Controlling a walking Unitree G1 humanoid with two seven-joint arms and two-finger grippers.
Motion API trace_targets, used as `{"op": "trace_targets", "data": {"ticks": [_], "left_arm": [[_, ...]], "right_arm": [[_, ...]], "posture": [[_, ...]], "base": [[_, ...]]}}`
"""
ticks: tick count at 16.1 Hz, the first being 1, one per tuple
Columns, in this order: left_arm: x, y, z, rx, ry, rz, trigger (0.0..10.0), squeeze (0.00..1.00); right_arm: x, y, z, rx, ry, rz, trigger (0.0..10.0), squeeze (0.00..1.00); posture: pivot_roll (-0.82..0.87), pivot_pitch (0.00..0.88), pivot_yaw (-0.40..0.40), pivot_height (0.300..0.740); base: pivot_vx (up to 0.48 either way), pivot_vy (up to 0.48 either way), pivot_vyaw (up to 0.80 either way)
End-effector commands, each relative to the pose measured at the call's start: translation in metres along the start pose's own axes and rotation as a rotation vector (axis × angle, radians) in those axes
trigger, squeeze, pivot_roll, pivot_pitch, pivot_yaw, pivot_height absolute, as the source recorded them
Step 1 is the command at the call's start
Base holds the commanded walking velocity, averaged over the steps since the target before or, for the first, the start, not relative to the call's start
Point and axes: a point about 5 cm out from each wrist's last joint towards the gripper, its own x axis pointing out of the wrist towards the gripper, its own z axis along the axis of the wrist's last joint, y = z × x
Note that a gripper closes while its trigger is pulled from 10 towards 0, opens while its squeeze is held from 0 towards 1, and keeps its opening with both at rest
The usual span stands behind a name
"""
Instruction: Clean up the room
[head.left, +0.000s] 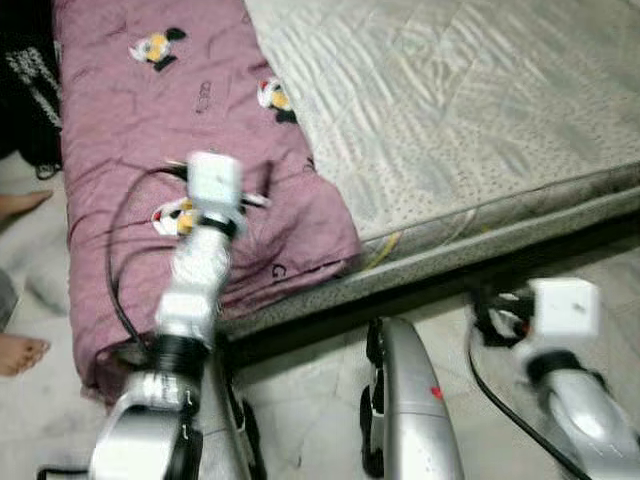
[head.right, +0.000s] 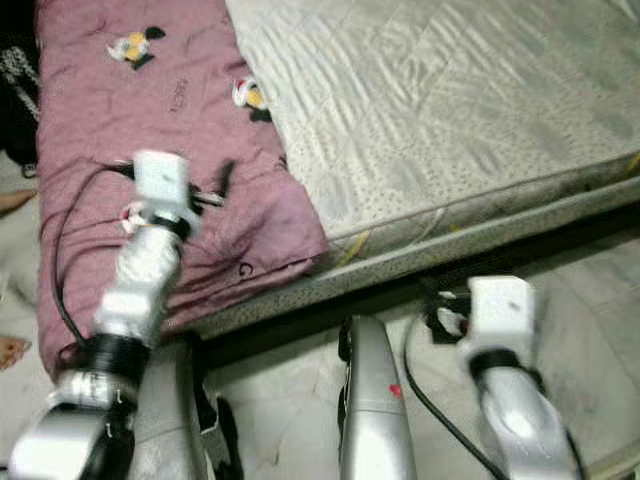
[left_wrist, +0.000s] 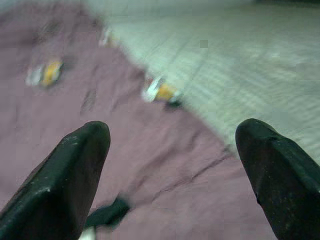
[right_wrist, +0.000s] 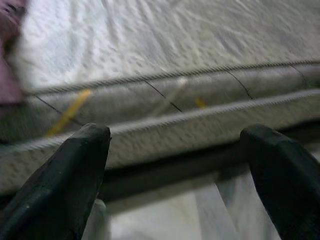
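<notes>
Left wrist view shows the left gripper (left_wrist: 172, 170) spread wide above the mauve quilt (head.left: 150, 130), holding nothing. Quilt lies along the left side of the mattress (head.left: 470, 110), its near corner draped over the edge. Judged soft, limp, fairly light; best pinched at that bunched near corner. Fabric is matte cotton with small cartoon prints. Right gripper (right_wrist: 177, 175), also wide, faces the mattress's quilted, corded side.

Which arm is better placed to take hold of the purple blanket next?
Left. The left gripper is open and already over the purple blanket on the mattress. The right gripper, also open, is low beside the mattress edge, facing its side, away from the blanket.
</notes>
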Motion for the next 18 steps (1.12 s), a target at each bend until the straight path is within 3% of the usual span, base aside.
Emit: {"op": "trace_targets", "data": {"ticks": [1,4,5,6,9,11,13,15,16,18], "left_arm": [[0.0,0.011,-0.024,-0.037,0.147,0.041,10.0,0.0],[0.006,0.018,-0.044,-0.011,0.312,0.028,10.0,0.0],[0.007,0.005,-0.056,0.03,0.436,-0.061,10.0,0.0],[0.008,-0.003,-0.057,0.033,0.452,-0.112,10.0,0.0],[0.012,-0.049,-0.053,0.111,0.446,-0.293,10.0,0.0],[0.008,-0.062,-0.057,0.168,0.453,-0.373,10.0,0.0],[0.001,-0.076,-0.063,0.333,0.393,-0.479,10.0,0.0],[-0.005,-0.08,-0.07,0.377,0.394,-0.528,10.0,0.0],[-0.011,-0.08,-0.075,0.458,0.377,-0.557,10.0,0.0],[-0.009,-0.076,-0.073,0.444,0.342,-0.509,10.0,0.0]], "right_arm": [[-0.008,-0.005,0.005,-0.005,0.003,-0.007,10.0,0.0],[-0.028,-0.014,0.009,-0.015,0.033,-0.027,10.0,0.0],[-0.037,-0.019,0.013,-0.017,0.046,-0.043,10.0,0.0],[-0.04,-0.02,0.014,-0.015,0.053,-0.048,10.0,0.0],[-0.035,-0.014,0.015,-0.002,0.049,-0.028,10.0,0.0],[-0.031,-0.011,0.016,0.006,0.044,-0.023,10.0,0.0],[-0.023,-0.008,0.018,0.022,0.034,-0.009,10.0,0.0],[-0.016,-0.005,0.018,0.027,0.027,0.0,10.0,0.0],[-0.009,-0.002,0.019,0.037,0.012,0.005,10.0,0.0],[-0.002,0.002,0.021,0.057,-0.009,0.014,10.0,0.0]], "posture": [[-0.27,0.277,0.019,0.531],[-0.34,0.318,0.02,0.531],[-0.35,0.327,0.023,0.531],[-0.35,0.328,0.022,0.531],[-0.35,0.321,0.028,0.531],[-0.35,0.31,0.027,0.531],[-0.33,0.289,0.027,0.531],[-0.32,0.271,0.031,0.531],[-0.31,0.259,0.033,0.531],[-0.3,0.235,0.038,0.531]], "base": [[0.0,0.0,0.0],[0.0,0.0,0.0],[0.0,0.0,0.0],[0.0,0.0,0.0],[0.0,0.0,0.0],[0.0,0.0,0.0],[0.0,0.0,0.0],[0.0,0.0,0.0],[0.0,0.0,0.0],[0.0,0.0,0.0]]}}
